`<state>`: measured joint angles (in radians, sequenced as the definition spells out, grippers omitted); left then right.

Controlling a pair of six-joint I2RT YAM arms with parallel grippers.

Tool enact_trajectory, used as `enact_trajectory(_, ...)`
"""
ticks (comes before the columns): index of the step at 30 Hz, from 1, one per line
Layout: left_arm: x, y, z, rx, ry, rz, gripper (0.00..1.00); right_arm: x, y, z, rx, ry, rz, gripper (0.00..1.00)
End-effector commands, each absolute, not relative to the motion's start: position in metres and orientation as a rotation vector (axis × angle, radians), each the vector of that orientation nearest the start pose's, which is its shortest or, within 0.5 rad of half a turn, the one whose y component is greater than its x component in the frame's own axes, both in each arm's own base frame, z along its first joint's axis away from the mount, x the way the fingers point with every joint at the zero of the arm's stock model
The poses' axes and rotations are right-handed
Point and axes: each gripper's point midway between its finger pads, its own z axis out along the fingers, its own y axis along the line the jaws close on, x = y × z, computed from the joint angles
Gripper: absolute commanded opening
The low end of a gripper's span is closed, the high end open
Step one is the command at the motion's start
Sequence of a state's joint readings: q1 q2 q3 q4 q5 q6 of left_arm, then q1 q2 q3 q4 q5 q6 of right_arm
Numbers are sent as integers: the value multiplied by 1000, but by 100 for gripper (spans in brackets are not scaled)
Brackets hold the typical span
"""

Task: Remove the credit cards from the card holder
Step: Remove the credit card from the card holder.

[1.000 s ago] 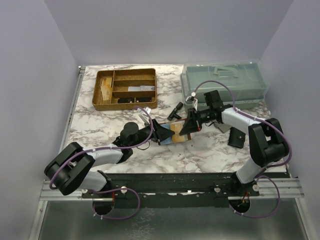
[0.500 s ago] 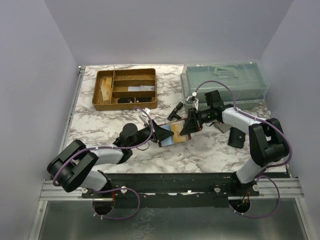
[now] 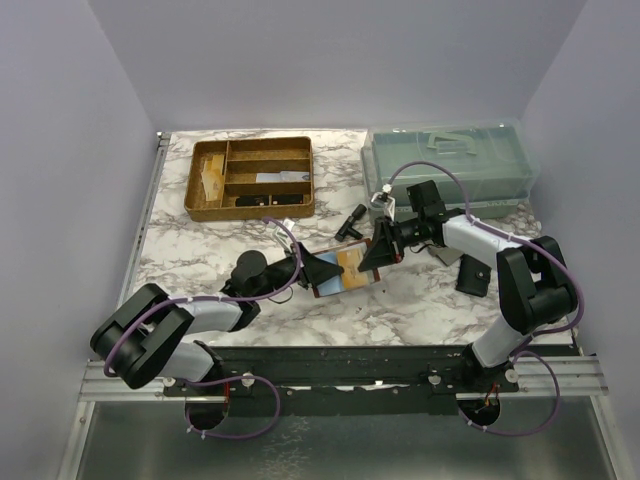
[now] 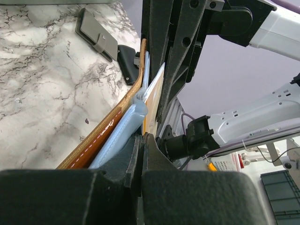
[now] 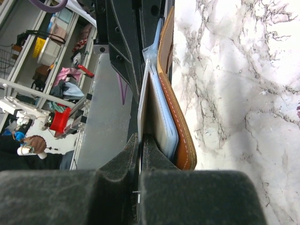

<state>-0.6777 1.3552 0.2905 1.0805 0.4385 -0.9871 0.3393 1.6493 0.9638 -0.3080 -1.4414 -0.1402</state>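
The reddish-brown card holder (image 3: 330, 287) is held open, face up, above the table between my two grippers. My left gripper (image 3: 318, 272) is shut at its left end; the left wrist view shows the jaws (image 4: 142, 137) closed just beside the leather edge (image 4: 105, 138) and the light blue inner pocket (image 4: 123, 129). My right gripper (image 3: 377, 253) is shut on a thin tan card (image 3: 355, 262) at the holder's right end. In the right wrist view the gripper (image 5: 141, 137) pinches that card's edge (image 5: 143, 101), with the holder (image 5: 182, 140) just to its right. Other cards are hidden inside.
A gold-brown divided tray (image 3: 250, 178) stands at the back left, a clear lidded box (image 3: 450, 160) at the back right. A small black pouch (image 3: 473, 275) and a grey flat square piece (image 3: 446, 256) lie right of the right gripper. A small black object (image 3: 350, 222) lies behind the holder.
The left arm has drawn back a little to the left with the holder. The holder is still face up between the grippers. The left gripper has closed; the right grip is unchanged.
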Motion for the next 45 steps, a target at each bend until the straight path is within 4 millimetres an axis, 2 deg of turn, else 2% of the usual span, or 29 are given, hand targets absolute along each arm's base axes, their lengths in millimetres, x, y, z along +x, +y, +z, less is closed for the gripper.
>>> enact_trajectory(1, 206, -295, 174, 143, 1765, -1612, 0, 218, 258, 176, -1038, 1803, 1889, 1)
enact_trajectory(7, 207, -286, 172, 129, 1769, -1609, 0, 219, 257, 176, -1026, 1805, 1898, 1)
enact_trajectory(14, 203, -289, 178, 162, 1757, -1650, 1, 219, 257, 176, -1023, 1802, 1913, 0)
enact_trajectory(17, 199, -292, 188, 196, 1725, -1691, 23, 219, 257, 174, -1016, 1809, 1922, 0)
enact_trajectory(20, 196, -293, 197, 220, 1698, -1719, 31, 220, 257, 173, -1013, 1815, 1918, 0)
enact_trajectory(26, 197, -297, 203, 215, 1690, -1750, 41, 220, 257, 171, -1010, 1822, 1917, 0)
enact_trajectory(39, 214, -300, 175, 94, 1781, -1688, 56, 218, 257, 175, -1017, 1804, 1931, 0)
enact_trajectory(45, 209, -313, 186, 170, 1765, -1743, 56, 218, 257, 173, -1011, 1811, 1937, 0)
